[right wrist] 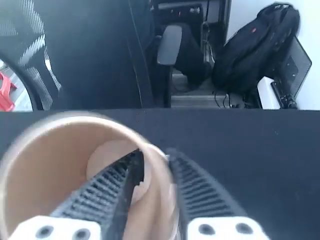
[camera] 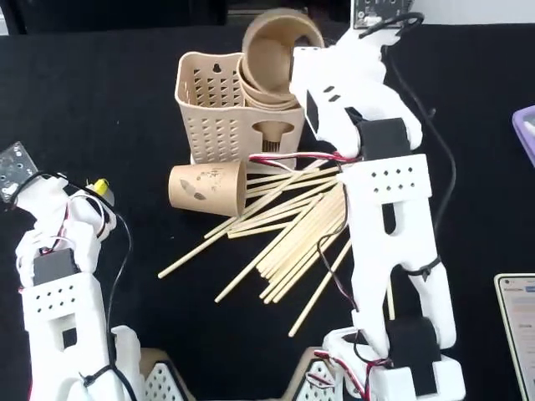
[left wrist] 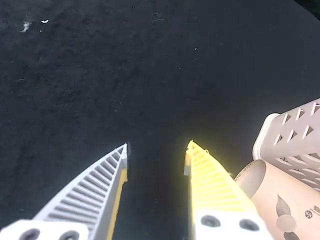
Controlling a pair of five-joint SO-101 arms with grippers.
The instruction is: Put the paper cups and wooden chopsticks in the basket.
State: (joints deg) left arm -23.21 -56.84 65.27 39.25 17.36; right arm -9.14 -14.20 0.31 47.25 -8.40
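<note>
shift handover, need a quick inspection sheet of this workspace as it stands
surface: black cloth over the table
job's things: basket upright with nested cups inside; lying cup on its side in front of it; chopsticks scattered loose on the cloth; held cup above the basket
clutter: screen and purple item at the table's edge
grippers: right gripper shut on the held cup's rim; left gripper open over bare cloth
cables: wires on both arms, one red strand passing the basket's base
surroundings: backpack and chair behind the table
</note>
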